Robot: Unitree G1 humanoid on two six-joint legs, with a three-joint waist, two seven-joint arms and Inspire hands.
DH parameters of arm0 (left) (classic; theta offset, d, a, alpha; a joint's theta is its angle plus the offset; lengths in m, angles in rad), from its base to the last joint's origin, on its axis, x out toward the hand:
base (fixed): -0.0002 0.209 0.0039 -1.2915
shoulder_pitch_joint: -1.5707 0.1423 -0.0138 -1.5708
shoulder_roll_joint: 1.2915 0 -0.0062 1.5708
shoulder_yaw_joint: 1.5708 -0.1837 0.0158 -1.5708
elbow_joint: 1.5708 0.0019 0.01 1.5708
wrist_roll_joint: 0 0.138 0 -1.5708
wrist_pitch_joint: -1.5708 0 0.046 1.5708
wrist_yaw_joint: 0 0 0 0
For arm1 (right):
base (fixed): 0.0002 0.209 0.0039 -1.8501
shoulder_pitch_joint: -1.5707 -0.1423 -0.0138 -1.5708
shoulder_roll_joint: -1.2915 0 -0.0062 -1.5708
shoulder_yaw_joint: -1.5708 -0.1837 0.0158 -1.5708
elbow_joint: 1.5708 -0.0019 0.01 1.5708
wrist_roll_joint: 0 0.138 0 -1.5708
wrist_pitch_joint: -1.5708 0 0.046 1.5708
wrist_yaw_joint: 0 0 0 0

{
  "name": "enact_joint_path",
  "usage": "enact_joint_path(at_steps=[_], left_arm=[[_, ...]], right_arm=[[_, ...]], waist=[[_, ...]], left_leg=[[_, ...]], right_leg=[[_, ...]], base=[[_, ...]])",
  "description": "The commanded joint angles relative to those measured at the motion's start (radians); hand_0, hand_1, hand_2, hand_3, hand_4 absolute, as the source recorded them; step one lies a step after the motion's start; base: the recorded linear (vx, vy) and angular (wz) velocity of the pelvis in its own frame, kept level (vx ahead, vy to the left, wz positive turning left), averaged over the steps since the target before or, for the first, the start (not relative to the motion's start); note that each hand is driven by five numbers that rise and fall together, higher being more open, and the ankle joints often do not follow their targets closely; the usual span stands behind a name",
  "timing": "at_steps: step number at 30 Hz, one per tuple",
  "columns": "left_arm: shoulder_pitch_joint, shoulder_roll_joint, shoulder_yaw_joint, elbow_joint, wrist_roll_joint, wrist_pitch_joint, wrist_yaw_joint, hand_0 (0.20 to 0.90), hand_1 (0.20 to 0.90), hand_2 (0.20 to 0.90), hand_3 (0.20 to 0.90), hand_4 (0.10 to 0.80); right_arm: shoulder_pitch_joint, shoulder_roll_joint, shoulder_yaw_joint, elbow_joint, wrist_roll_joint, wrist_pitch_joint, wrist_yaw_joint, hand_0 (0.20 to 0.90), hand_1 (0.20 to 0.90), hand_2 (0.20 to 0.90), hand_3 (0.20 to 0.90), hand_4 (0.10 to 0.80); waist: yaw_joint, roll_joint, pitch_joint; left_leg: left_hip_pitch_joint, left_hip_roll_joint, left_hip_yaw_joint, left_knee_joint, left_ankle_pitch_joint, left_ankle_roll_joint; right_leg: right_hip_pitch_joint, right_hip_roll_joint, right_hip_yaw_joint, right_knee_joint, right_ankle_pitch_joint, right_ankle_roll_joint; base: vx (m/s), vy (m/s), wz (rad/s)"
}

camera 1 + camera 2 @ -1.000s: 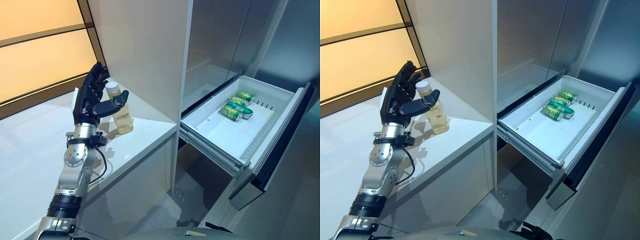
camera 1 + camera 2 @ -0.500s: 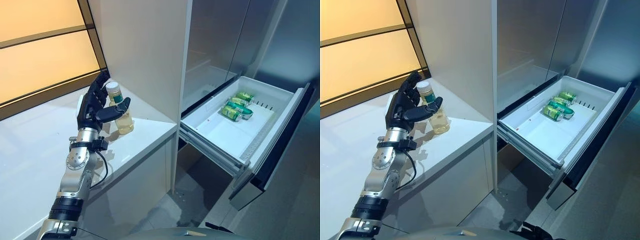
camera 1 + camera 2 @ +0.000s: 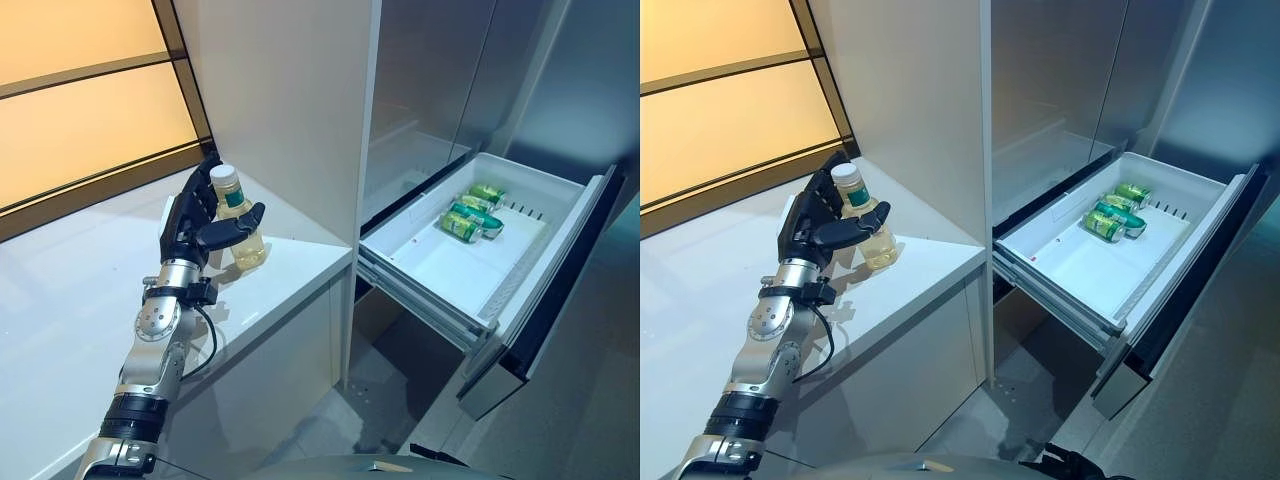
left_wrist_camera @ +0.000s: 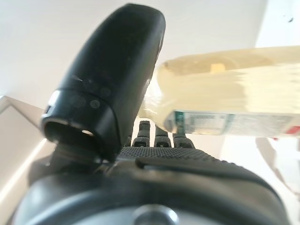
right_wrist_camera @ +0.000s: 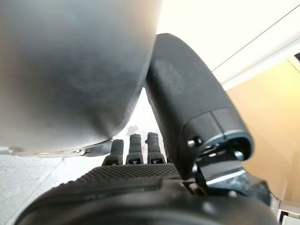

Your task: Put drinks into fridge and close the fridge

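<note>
Since a second ago, the left hand (image 3: pixel 196 222) has been brought against the bottle (image 3: pixel 240 222); its fingers are spread open behind it and its thumb in front, ready for clasping.

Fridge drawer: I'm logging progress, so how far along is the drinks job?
Done: green cans already lie in the open fridge drawer. In hand: the left robot hand is around the bottle, which stands on the white counter; fingers look straight, not clamped. Left: carry the bottle over, then close the drawer.

Pale yellow bottle (image 3: pixel 243 226) upright on white counter (image 3: pixel 90 290), green cans (image 3: pixel 470 211) lying in open fridge drawer (image 3: pixel 470 270)
</note>
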Motion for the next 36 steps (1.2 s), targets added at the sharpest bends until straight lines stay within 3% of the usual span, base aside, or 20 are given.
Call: enact_joint_path(at_steps=[1, 18, 20, 22, 24, 36], left_arm=[[-0.096, 0.031, 0.038, -0.015, 0.021, -0.078, 0.023, 0.9, 0.9, 0.9, 0.9, 0.8], [-0.101, 0.03, 0.038, 0.018, 0.028, -0.087, 0.037, 0.9, 0.9, 0.9, 0.9, 0.8], [-0.101, 0.03, 0.036, 0.018, 0.035, -0.089, 0.039, 0.578, 0.578, 0.578, 0.524, 0.424], [-0.103, 0.031, 0.035, 0.018, 0.044, -0.087, 0.041, 0.509, 0.509, 0.509, 0.444, 0.344], [-0.104, 0.034, 0.034, 0.018, 0.043, -0.086, 0.04, 0.3, 0.3, 0.3, 0.2, 0.1], [-0.105, 0.045, 0.026, -0.009, 0.053, -0.089, 0.038, 0.3, 0.3, 0.3, 0.2, 0.1]], right_arm=[[-0.039, 0.035, 0.003, 0.0, -0.006, -0.014, 0.028, 0.9, 0.9, 0.9, 0.9, 0.8], [-0.037, 0.037, 0.001, 0.007, -0.007, -0.018, 0.03, 0.9, 0.9, 0.9, 0.9, 0.8], [-0.037, 0.036, -0.001, 0.009, -0.008, -0.021, 0.032, 0.9, 0.9, 0.9, 0.9, 0.8], [-0.037, 0.036, -0.001, 0.011, -0.01, -0.022, 0.032, 0.9, 0.9, 0.9, 0.9, 0.8], [-0.038, 0.034, -0.002, 0.012, -0.01, -0.022, 0.035, 0.9, 0.9, 0.9, 0.9, 0.8], [-0.042, 0.033, 0.015, -0.034, 0.004, -0.036, 0.051, 0.9, 0.9, 0.9, 0.9, 0.8]], waist=[[-0.001, -0.026, -0.023], [-0.007, -0.024, -0.023], [-0.007, -0.024, -0.023], [-0.007, -0.023, -0.023], [-0.007, -0.024, -0.023], [-0.006, -0.023, -0.021]], left_leg=[[0.028, -0.033, 0.054, 0.007, -0.095, 0.038], [0.03, -0.034, 0.057, 0.007, -0.096, 0.04], [0.029, -0.034, 0.058, 0.007, -0.097, 0.04], [0.029, -0.034, 0.057, 0.007, -0.096, 0.04], [0.03, -0.034, 0.057, 0.007, -0.097, 0.04], [0.029, -0.035, 0.053, 0.007, -0.096, 0.039]], right_leg=[[-0.01, -0.018, 0.002, 0.012, 0.02, 0.028], [-0.012, -0.018, 0.007, 0.014, 0.021, 0.029], [-0.013, -0.018, 0.007, 0.014, 0.021, 0.03], [-0.012, -0.018, 0.008, 0.014, 0.02, 0.029], [-0.011, -0.018, 0.007, 0.014, 0.02, 0.03], [-0.011, -0.017, 0.009, 0.013, 0.021, 0.03]], base=[[0.0, 0.0, 0.0], [0.0, 0.0, 0.0], [0.0, 0.0, 0.0], [0.0, 0.0, 0.0], [0.0, 0.0, 0.0], [0.0, 0.0, 0.0]])
